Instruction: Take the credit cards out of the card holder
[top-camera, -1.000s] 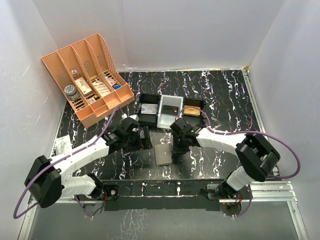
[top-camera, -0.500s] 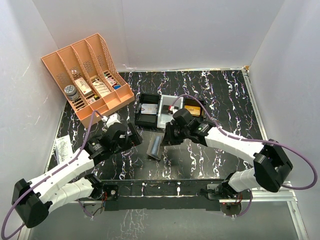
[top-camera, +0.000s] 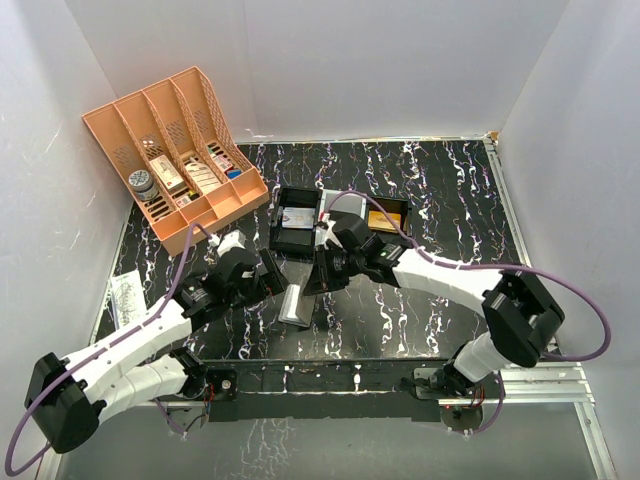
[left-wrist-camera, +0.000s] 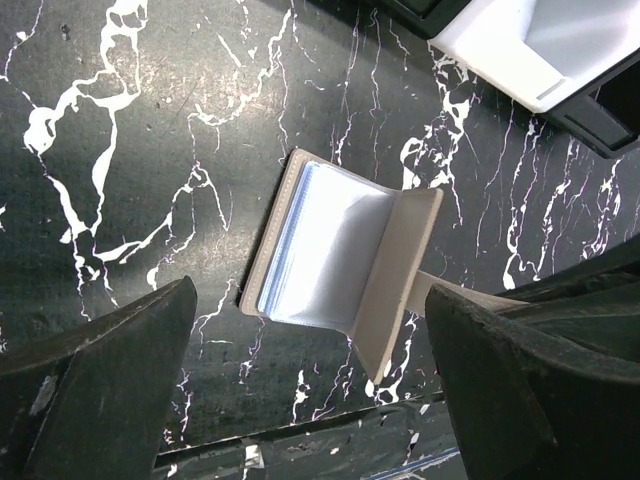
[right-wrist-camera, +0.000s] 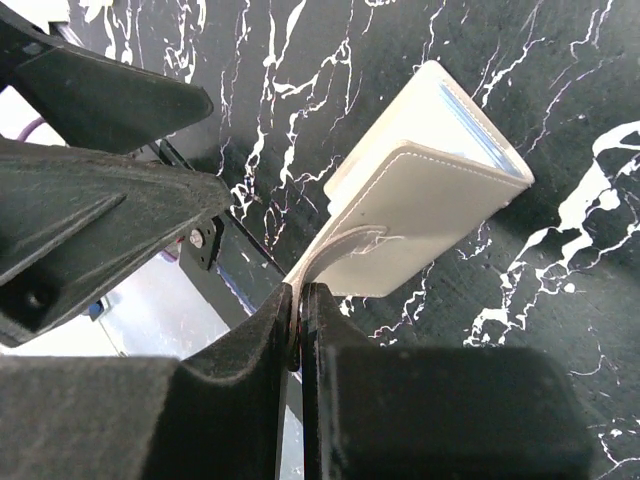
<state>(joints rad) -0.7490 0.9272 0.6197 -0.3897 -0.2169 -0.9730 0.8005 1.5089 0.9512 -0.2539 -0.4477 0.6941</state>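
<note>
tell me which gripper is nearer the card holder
Right. The right gripper is shut on the closing tab of the card holder, holding its cover up; the left gripper hangs open over it, not touching.

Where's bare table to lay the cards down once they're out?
Widest bare patch: far right, between the black tray and the table's right edge, behind the right arm. A strip runs behind the tray. Crowded: centre, where the left gripper and right gripper meet at the card holder, and left by the orange organiser.
</note>
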